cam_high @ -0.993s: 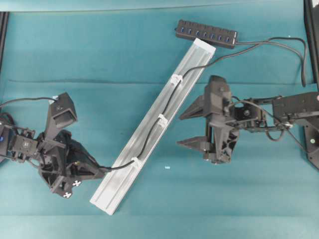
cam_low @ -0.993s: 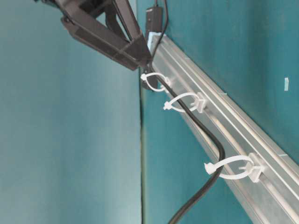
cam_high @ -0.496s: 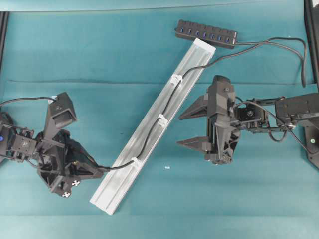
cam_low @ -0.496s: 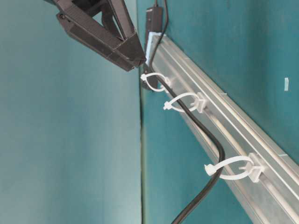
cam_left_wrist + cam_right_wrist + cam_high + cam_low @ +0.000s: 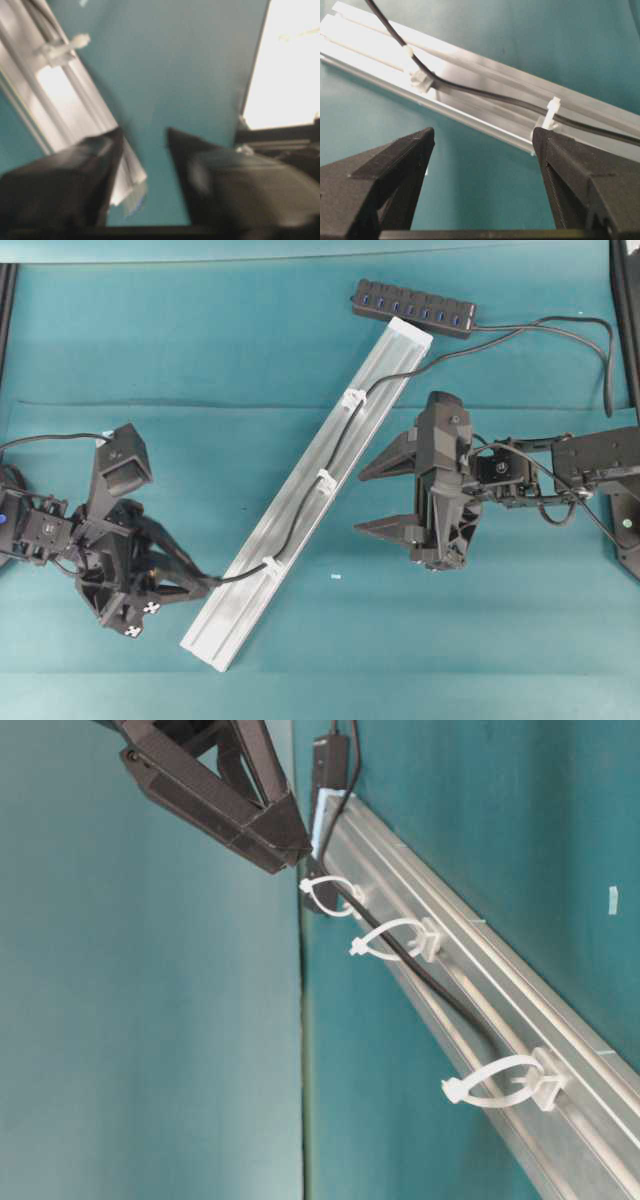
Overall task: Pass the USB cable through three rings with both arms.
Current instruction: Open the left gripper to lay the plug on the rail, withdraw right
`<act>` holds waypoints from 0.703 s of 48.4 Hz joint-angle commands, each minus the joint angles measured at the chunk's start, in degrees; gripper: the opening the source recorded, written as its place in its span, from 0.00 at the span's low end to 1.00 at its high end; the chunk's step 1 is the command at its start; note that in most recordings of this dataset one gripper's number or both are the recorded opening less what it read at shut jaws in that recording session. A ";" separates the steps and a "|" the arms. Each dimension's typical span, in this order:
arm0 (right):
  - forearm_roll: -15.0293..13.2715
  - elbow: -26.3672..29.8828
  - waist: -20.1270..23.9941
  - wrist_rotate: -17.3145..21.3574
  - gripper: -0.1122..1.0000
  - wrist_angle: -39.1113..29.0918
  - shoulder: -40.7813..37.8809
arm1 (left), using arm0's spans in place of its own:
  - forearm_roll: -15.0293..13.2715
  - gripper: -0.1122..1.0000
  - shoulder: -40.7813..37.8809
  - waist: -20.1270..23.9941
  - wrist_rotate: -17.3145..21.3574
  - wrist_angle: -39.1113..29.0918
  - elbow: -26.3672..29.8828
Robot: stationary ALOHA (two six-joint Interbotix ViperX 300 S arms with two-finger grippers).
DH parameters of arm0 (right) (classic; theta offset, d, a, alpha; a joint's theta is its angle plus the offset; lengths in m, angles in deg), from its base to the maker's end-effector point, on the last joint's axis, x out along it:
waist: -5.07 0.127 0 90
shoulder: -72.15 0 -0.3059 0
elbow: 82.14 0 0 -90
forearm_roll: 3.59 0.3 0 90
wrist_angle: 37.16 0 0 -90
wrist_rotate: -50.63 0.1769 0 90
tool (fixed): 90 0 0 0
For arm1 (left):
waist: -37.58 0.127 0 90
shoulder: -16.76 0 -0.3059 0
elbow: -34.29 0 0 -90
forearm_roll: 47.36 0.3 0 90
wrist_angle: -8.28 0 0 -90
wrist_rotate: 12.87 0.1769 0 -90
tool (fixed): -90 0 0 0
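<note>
The aluminium rail [image 5: 310, 500] lies slantwise across the teal tabletop [image 5: 200, 360], and everything here is placed against it.

Left of the rail's lower end sits the left gripper [image 5: 195, 575]. In the overhead view its jaws are a dark mass against the arm, and whether the cable tip lies between them is hard to make out. Its own wrist view is blurred: the two jaws stand apart with teal showing between them and nothing visibly clamped, so they read as parted and holding nothing.

The USB cable [image 5: 300, 510] is thin and dark grey. It runs from beside the left gripper onto the rail's lower part, up along the rail's channel, off near the upper end, then rightward in a loop back to the black hub [image 5: 413, 307] just beyond the rail's top end. The plug tip cannot be seen. The three rings [image 5: 325, 482] are small white loops spaced along the rail, and the cable passes through all three; in the table-level view the cable lies low in the channel behind the nearest ring, partly hidden.

Right of the rail's middle, near but not touching, the right gripper [image 5: 378, 498] has its jaws spread wide and empty, pointing at the rail.
</note>
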 commanded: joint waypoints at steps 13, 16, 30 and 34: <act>0.09 0.70 0.18 0.44 0.87 3.69 0.00 | 0.18 0.89 -1.85 0.18 2.29 0.44 2.64; 0.09 0.70 0.18 0.44 0.87 3.69 0.00 | 0.35 0.88 -2.02 0.18 3.25 0.44 2.81; 0.18 1.41 -0.26 1.05 0.87 6.59 -0.26 | 0.35 0.89 -2.02 0.18 4.31 -1.41 2.11; 0.18 2.46 -0.70 1.05 0.87 9.32 -0.62 | 0.35 0.89 -2.02 0.53 4.39 -2.46 2.29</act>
